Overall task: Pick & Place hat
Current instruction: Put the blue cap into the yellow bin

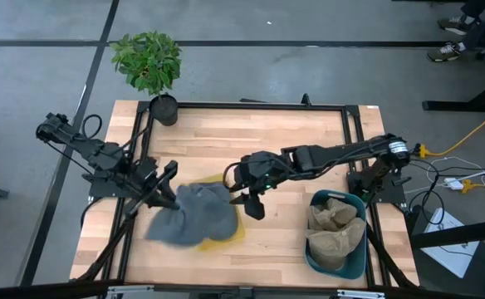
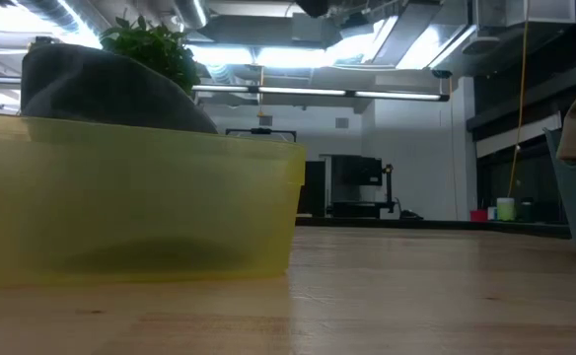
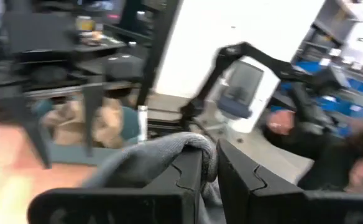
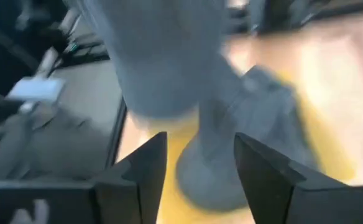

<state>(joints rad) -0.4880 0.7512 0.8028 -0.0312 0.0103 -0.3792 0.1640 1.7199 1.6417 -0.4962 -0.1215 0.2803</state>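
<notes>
A grey hat (image 1: 199, 214) lies draped over a low yellow bin (image 1: 232, 233) near the table's middle. In the low view the hat (image 2: 101, 87) bulges above the bin's rim (image 2: 170, 138). My left gripper (image 1: 169, 196) is at the hat's left edge, shut on its cloth. My right gripper (image 1: 242, 196) hovers at the hat's right side with its fingers open. In the right wrist view a part of the grey hat (image 4: 209, 168) shows in the gap between the fingers (image 4: 145, 163). My left gripper pinches a rolled fold at the hat's edge (image 3: 197, 142) between its two fingers, which come in about level from the table's left. The rest of the hat trails away from the fingers onto the yellow bin. My right gripper: I cannot tell whether its open fingers touch the hat.
A teal basket (image 1: 313, 249) holding beige hats (image 1: 335, 226) stands at the table's near right. A potted plant (image 1: 149, 62) stands at the far left corner. Bare wood lies between bin and basket and toward the far edge.
</notes>
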